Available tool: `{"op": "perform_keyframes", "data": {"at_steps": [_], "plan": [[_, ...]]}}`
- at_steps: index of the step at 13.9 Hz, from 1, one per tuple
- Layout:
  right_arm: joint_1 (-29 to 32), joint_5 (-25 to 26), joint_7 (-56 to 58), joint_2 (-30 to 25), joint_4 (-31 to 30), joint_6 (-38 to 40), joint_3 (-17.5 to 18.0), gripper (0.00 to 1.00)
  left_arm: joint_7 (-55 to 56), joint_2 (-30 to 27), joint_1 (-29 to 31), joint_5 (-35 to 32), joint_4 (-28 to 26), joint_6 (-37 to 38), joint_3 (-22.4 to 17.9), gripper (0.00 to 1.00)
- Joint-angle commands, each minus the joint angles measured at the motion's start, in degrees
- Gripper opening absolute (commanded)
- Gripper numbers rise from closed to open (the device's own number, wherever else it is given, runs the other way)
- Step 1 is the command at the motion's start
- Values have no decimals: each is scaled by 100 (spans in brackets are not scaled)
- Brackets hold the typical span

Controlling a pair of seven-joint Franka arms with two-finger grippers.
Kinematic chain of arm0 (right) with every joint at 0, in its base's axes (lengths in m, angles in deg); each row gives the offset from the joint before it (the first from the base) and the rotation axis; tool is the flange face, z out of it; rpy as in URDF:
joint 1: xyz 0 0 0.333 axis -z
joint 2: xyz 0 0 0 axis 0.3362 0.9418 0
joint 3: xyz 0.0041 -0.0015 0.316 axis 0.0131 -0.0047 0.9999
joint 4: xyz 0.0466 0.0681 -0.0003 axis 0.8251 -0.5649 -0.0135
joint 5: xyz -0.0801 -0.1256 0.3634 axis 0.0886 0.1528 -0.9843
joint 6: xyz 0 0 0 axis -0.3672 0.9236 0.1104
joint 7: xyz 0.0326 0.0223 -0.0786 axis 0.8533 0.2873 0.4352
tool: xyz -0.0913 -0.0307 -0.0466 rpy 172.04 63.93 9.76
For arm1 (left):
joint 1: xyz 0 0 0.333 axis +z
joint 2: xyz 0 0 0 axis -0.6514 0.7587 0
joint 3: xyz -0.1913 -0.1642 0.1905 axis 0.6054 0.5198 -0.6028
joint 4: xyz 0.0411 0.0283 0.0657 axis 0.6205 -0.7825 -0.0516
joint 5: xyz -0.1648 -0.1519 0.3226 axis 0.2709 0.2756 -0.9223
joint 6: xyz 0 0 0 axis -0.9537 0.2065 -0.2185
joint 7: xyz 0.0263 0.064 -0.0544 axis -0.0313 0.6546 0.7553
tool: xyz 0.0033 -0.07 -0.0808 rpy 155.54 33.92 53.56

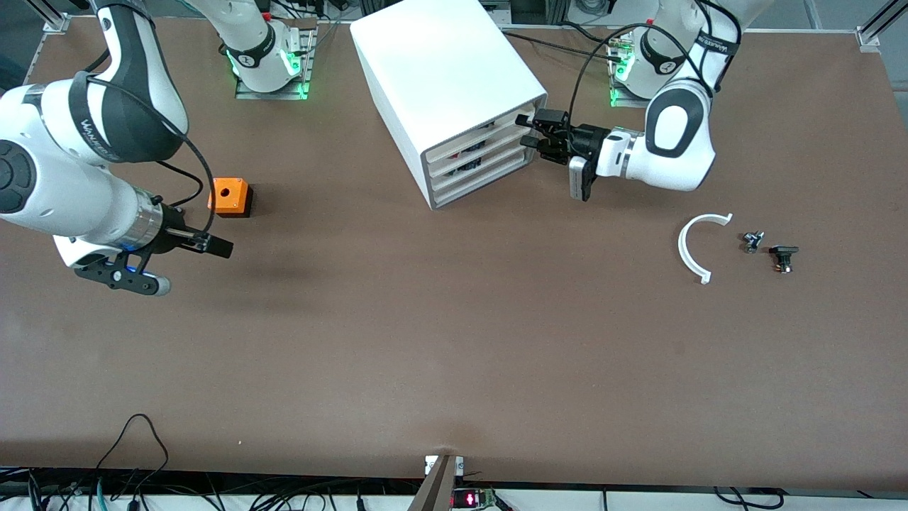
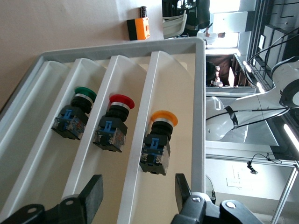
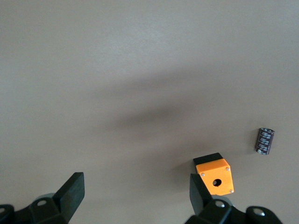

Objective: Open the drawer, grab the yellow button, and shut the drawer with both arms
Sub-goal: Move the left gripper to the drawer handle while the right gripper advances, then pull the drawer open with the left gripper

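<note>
Landmark: white cabinet [image 1: 447,92] on the brown surface [image 1: 454,341]. Nearest the front camera, toward the left arm's end, lie a white curved clip [image 1: 696,245], a small metal part [image 1: 752,241] and a small black part [image 1: 783,256], well apart from the cabinet. Right arm waits, forearm level, right tool [image 1: 221,246] with fingers apart and empty, over bare surface near the orange cube [image 1: 230,196], which sits toward the right arm's end from the cabinet. Left arm is bent at the elbow, wrist level, left tool [image 1: 528,131] at the cabinet's front, at the top drawer [image 2: 198,116]. Its fingers [image 2: 93,196] stand apart, gripping nothing, in front of the cabinet's open compartments. The button [image 2: 159,140] lies on its side in the cabinet's end compartment, beside a red-capped button [image 2: 114,123] and a green-capped button [image 2: 74,114].
</note>
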Motion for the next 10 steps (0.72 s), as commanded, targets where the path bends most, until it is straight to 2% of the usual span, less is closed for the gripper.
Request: {"op": "perform_keyframes", "data": {"at_steps": [1,4,5,6,7,8,9,10], "plan": [[-27,-122,-69,107,369,25,-13,100,-359,105,-7,393,-224,-67,139,65],[-62,-122,-78,134,379,-10,-13,100,-447,202,-16,464,-242,-94,358,60],[-62,-122,-78,134,379,-2,-13,100,-447,219,-25,464,-251,-129,403,52],[-80,-122,-191,134,388,-10,-13,100,-447,228,-42,464,-251,-199,412,40],[-184,-105,-418,151,405,-19,-13,100,-447,263,-69,464,-251,-225,438,26],[-281,-87,-464,212,458,-63,-13,100,-447,316,-69,464,-251,-226,438,7],[-386,-79,-499,274,606,-142,-13,100,-447,369,-69,464,-242,-226,438,0],[-405,-87,-656,327,660,-142,-13,100,-447,404,-69,464,-234,-226,438,0]]}}
